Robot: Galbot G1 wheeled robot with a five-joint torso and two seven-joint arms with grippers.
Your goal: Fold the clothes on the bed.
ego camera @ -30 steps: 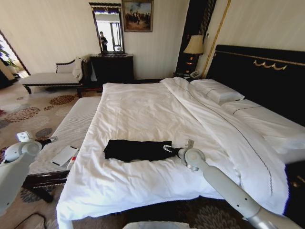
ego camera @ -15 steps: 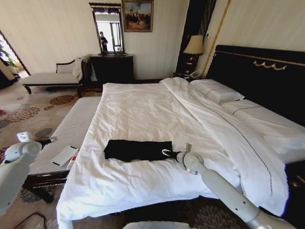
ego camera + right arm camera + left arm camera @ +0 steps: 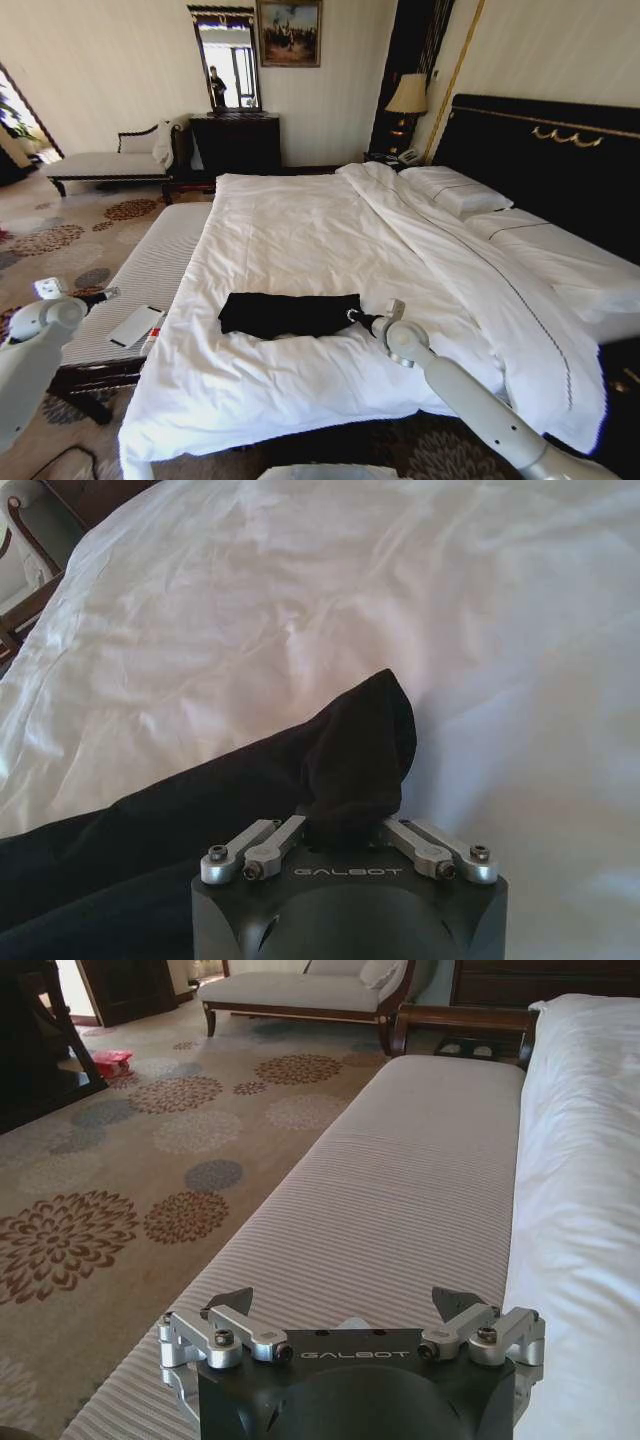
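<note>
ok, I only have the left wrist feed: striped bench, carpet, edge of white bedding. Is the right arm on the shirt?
Observer: Yes. The right gripper is shut on the near-right end of the black T-shirt, pinching a bunched fold of the fabric.
Operator: Shirt state?
Observer: It lies as a narrow dark band across the white duvet, near the foot of the bed.
Operator: Where's my left arm relative to that?
Observer: The left gripper hangs open over the striped bench, off the bed's left side and apart from the shirt.
Operator: Anything on the bench?
Observer: A flat white object lies at the near end; I cannot tell what it is.
</note>
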